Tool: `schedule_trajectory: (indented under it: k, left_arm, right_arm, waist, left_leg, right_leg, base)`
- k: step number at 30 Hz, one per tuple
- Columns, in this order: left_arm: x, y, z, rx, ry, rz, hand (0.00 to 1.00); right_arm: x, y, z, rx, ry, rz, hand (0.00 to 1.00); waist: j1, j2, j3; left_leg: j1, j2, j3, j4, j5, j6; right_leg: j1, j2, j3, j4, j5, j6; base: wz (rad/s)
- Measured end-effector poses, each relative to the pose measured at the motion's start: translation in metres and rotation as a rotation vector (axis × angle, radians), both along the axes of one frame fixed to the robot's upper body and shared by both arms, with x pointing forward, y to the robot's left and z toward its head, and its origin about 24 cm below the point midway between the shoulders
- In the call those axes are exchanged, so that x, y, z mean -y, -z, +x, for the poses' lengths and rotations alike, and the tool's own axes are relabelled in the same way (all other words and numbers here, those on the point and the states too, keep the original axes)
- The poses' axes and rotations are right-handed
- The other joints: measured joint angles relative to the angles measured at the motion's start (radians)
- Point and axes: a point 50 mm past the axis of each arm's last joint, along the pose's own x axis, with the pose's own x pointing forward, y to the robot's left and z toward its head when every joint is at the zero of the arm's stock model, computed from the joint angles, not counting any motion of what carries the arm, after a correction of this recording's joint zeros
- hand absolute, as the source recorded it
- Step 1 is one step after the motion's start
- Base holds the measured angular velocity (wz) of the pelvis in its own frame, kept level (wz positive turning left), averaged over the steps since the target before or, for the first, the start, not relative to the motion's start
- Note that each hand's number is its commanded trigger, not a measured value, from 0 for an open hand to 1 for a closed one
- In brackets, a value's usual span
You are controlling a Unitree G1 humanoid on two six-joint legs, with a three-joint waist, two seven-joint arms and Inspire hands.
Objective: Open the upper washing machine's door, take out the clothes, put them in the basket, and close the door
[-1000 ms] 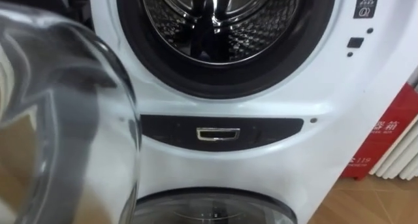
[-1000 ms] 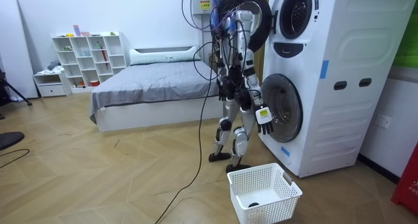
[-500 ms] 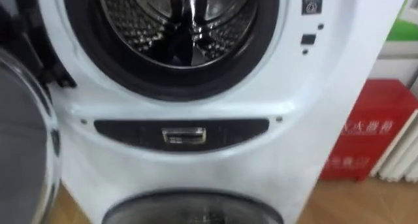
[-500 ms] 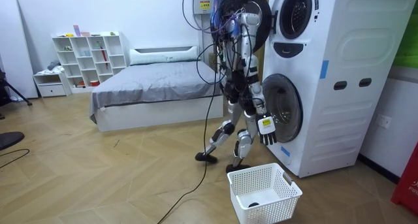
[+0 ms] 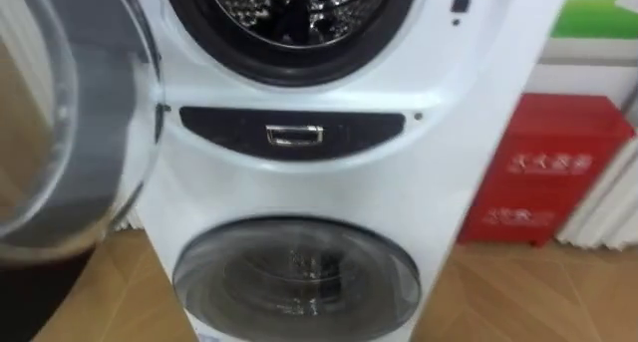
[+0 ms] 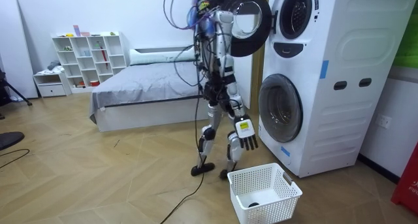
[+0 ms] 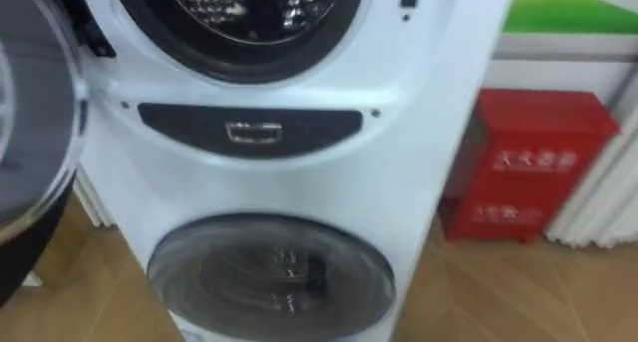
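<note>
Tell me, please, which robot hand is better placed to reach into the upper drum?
Probably the right. The open door stands on the robot's left, leaving the upper drum clear from the right, and the right robot hand hangs free with relaxed fingers, though low. The left arm hangs down by the door.

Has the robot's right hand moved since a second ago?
Yes. In the room view the right hand has shifted toward the view's left, away from the washing machine, as the robot stepped back; it hangs open.

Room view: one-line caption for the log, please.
Robot stands before the stacked washing machine, upper door open, white basket on the floor beside its feet.
</note>
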Motion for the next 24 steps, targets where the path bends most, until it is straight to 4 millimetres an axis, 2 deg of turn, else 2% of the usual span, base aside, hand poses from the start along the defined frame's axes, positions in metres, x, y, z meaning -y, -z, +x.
schedule_trajectory:
  k: [1,2,3,4,5,6,8,9,11,12,15,17,20,22,24]
  left_arm:
    - [0.000,0.000,-0.001,-0.001,0.002,0.002,0.00]
    - [-0.002,0.000,-0.008,-0.016,0.005,0.008,0.00]
    - [-0.006,0.000,-0.015,-0.039,-0.003,0.019,0.00]
    - [-0.006,0.000,-0.020,-0.057,-0.028,0.016,0.00]
    - [-0.005,0.001,-0.021,-0.062,-0.034,0.012,0.00]
    - [-0.007,0.001,-0.022,-0.062,-0.051,0.015,0.00]
    - [-0.012,-0.001,-0.021,-0.055,-0.077,0.027,0.00]
    - [-0.013,-0.001,-0.021,-0.052,-0.091,0.028,0.00]
    - [-0.014,-0.001,-0.022,-0.044,-0.124,0.023,0.00]
    - [-0.014,-0.001,-0.022,-0.040,-0.141,0.018,0.00]
    - [-0.015,-0.001,-0.026,-0.037,-0.191,0.009,0.00]
    - [-0.019,-0.002,-0.029,-0.027,-0.245,0.012,0.00]
    - [-0.036,-0.008,-0.027,0.037,-0.412,0.036,0.00]
    - [-0.056,-0.017,-0.020,0.106,-0.506,0.068,0.00]
    - [-0.094,-0.037,0.001,0.239,-0.604,0.148,0.00]
  right_arm:
    - [0.000,0.000,-0.005,-0.013,0.009,0.000,0.00]
    - [0.000,0.000,-0.012,-0.031,0.018,-0.001,0.00]
    - [-0.002,0.001,-0.010,-0.029,0.012,0.002,0.00]
    - [-0.001,0.001,-0.005,-0.018,-0.004,-0.006,0.00]
    - [0.001,0.000,-0.002,-0.014,-0.010,-0.016,0.00]
    - [0.001,-0.001,0.002,0.005,-0.012,-0.016,0.00]
    - [-0.002,0.000,0.004,0.019,-0.018,0.002,0.00]
    - [-0.002,0.000,0.003,0.021,-0.011,0.015,0.00]
    - [-0.004,0.001,-0.003,0.013,0.010,0.034,0.00]
    - [-0.005,0.002,-0.006,0.003,0.014,0.040,0.00]
    - [-0.005,0.002,-0.012,-0.016,0.029,0.044,0.00]
    - [-0.004,0.002,-0.013,-0.013,0.038,0.045,0.00]
    - [0.004,0.000,-0.012,0.007,0.088,0.030,0.00]
    - [0.012,-0.003,-0.012,0.025,0.127,0.006,0.00]
    - [0.027,-0.008,-0.007,0.048,0.139,-0.047,0.00]
  waist:
    - [0.006,-0.003,0.0012]
    - [0.025,-0.019,0.0043]
    - [0.049,-0.041,0.0003]
    - [0.062,-0.028,0.0040]
    - [0.063,-0.016,0.0055]
    - [0.064,-0.005,0.0028]
    - [0.063,-0.012,0.0016]
    - [0.064,-0.013,0.0039]
    - [0.053,-0.029,0.0011]
    - [0.052,-0.037,0.0031]
    - [0.054,-0.038,-0.0005]
    - [0.057,-0.031,-0.0046]
    - [0.067,-0.017,-0.0033]
    - [0.070,-0.002,-0.0036]
    - [0.077,0.023,-0.0004]
  left_leg:
    - [0.006,0.005,0.023,0.000,0.005,-0.009]
    - [0.019,0.000,0.060,0.004,0.010,-0.022]
    - [0.021,-0.019,0.074,0.027,0.002,-0.030]
    - [0.004,-0.028,0.072,0.053,-0.004,-0.033]
    - [-0.001,-0.029,0.057,0.051,0.000,-0.032]
    - [-0.007,-0.028,0.045,0.036,0.014,-0.027]
    - [0.003,-0.025,0.064,-0.005,0.039,-0.027]
    - [0.012,-0.023,0.077,-0.026,0.050,-0.027]
    - [0.014,-0.021,0.079,-0.033,0.055,-0.026]
    - [0.020,-0.018,0.082,-0.034,0.055,-0.027]
    - [0.030,-0.010,0.084,-0.041,0.052,-0.033]
    - [0.033,-0.008,0.084,-0.050,0.052,-0.034]
    - [0.037,-0.005,0.082,-0.053,0.054,-0.035]
    - [0.042,-0.005,0.076,-0.053,0.054,-0.035]
    - [0.050,-0.006,0.077,-0.055,0.054,-0.035]
  right_leg:
    - [0.028,-0.035,0.021,0.035,-0.032,0.029]
    - [0.082,-0.080,0.079,0.054,-0.078,0.080]
    - [0.105,-0.087,0.138,0.001,-0.106,0.123]
    - [0.121,-0.073,0.137,-0.065,-0.108,0.105]
    - [0.125,-0.063,0.141,-0.091,-0.089,0.100]
    - [0.128,-0.045,0.149,-0.133,-0.059,0.096]
    - [0.128,-0.032,0.167,-0.175,-0.025,0.090]
    - [0.132,-0.027,0.172,-0.195,-0.008,0.089]
    - [0.138,-0.024,0.171,-0.207,0.001,0.088]
    - [0.146,-0.020,0.171,-0.216,0.005,0.087]
    - [0.164,-0.008,0.171,-0.245,0.011,0.086]
    - [0.165,-0.002,0.176,-0.247,0.011,0.086]
    - [0.170,0.002,0.164,-0.248,0.011,0.085]
    - [0.181,0.002,0.165,-0.260,0.011,0.085]
    - [0.192,0.001,0.163,-0.265,0.011,0.085]
  base:
    - [0.58]
    - [-0.07]
    - [-0.51]
    - [-0.64]
    - [-0.56]
    - [-0.45]
    - [-0.43]
    - [-0.25]
    - [-0.09]
    - [-0.03]
    - [-0.03]
    - [0.00]
    - [-0.03]
    - [0.00]
    - [0.00]
